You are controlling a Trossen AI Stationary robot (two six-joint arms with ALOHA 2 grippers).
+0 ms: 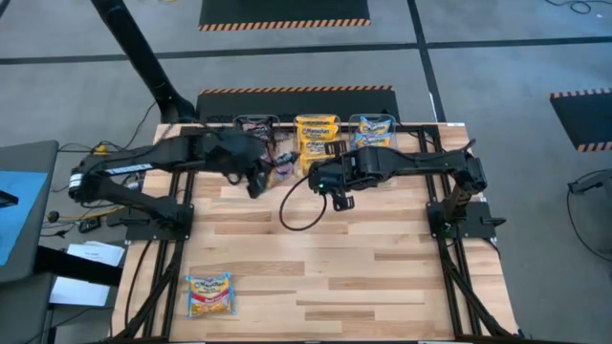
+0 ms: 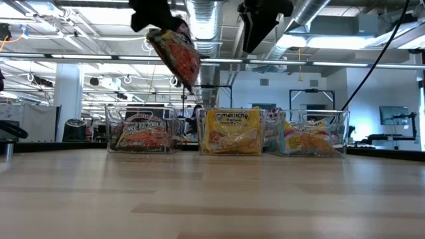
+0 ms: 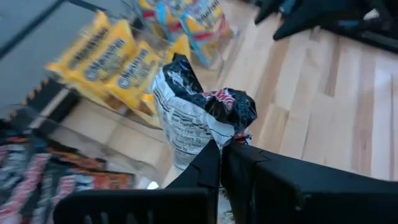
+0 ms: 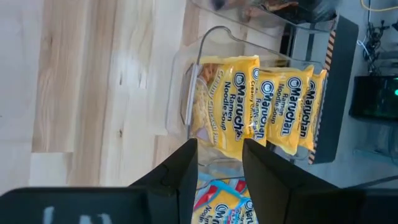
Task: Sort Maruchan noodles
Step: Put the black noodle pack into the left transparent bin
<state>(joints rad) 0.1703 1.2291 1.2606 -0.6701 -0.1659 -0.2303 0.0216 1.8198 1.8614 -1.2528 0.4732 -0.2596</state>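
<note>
Wooden slats form the worktop [image 1: 316, 258], with three clear tubs lined along its far edge. The left tub [image 2: 141, 130] holds dark red-black packets, the middle tub [image 2: 230, 131] yellow packets [image 4: 249, 102], the right tub [image 2: 312, 133] blue-yellow packets. The left gripper [image 3: 221, 149] hangs above the worktop near the left tub, its fingers clenched on one dark red-black packet [image 3: 199, 115] (crumpled, dangling in the low view). The right gripper [image 4: 219, 155] hovers just in front of the middle tub, its fingers parted and holding nothing. One blue-yellow packet [image 1: 209, 294] lies alone near the worktop's near left corner.
</note>
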